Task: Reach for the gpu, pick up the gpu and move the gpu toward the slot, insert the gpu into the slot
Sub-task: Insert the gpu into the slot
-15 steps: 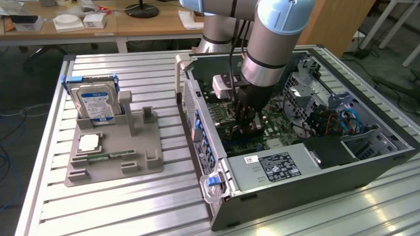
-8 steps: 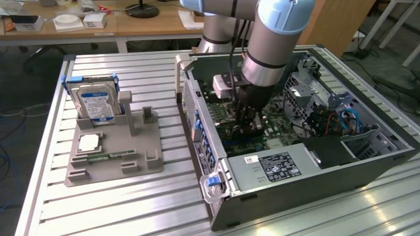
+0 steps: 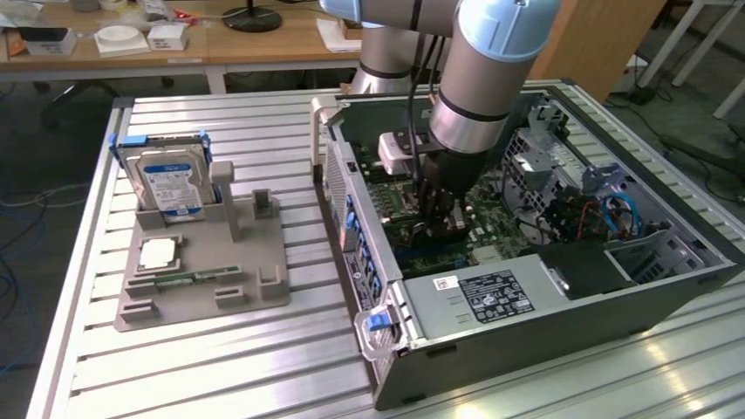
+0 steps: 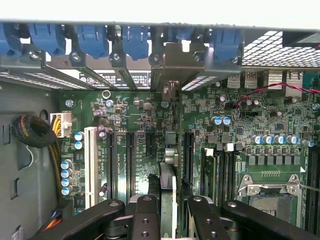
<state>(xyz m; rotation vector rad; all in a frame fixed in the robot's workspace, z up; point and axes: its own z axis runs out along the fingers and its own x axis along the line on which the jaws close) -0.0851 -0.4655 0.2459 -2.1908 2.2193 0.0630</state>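
Note:
My gripper (image 4: 170, 212) is deep inside the open computer case (image 3: 652, 297), shut on the gpu (image 4: 168, 172). In the wrist view the gpu shows edge-on between the two black fingers (image 4: 145, 217). It stands upright on the green motherboard (image 4: 145, 120). Its pale metal bracket (image 4: 172, 62) is at the case's rear wall, among the blue clips (image 4: 135, 40). The slot is hidden under the card, and I cannot tell how deep the card sits. In the exterior view the gripper (image 3: 440, 223) reaches straight down onto the motherboard.
Black expansion slots (image 4: 112, 165) and a white one (image 4: 91, 165) flank the card. Memory sticks (image 4: 220, 170) and the silver processor socket (image 4: 270, 185) lie on its other side. A cable bundle (image 4: 35, 132) hangs by the case wall. Outside, a hard drive (image 3: 173, 179) stands in a grey fixture (image 3: 209, 262).

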